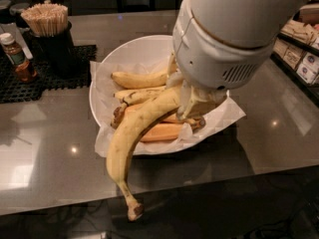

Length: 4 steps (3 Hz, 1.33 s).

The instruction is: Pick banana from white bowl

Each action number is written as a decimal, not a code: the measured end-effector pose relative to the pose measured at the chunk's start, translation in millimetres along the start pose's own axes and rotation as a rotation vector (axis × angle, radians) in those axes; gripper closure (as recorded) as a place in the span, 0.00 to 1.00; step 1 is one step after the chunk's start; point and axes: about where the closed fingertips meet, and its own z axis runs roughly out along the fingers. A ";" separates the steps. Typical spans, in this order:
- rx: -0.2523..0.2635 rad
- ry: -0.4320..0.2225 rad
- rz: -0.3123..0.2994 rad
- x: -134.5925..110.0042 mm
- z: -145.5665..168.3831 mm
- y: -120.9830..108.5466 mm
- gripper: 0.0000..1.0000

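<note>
While arm [234, 29] bends over white bowl [130, 49], end effector [186, 101] clamping banana [132, 133]

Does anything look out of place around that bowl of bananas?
Yes: the banana sticks far out over the bowl's front rim, its stem end hanging past the table edge, held only at its other end by the gripper. The paper also drapes over the rim.

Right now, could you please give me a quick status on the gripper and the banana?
Gripper over white bowl, shut on banana at its upper end. Banana slants down, stem past bowl's front rim. Smaller bananas beneath it in bowl.
</note>
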 end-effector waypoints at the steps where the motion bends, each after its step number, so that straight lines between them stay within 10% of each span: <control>1: 0.000 0.000 0.000 0.0 0.0 0.0 1.00; 4: 0.000 0.000 0.000 0.0 0.0 0.0 1.00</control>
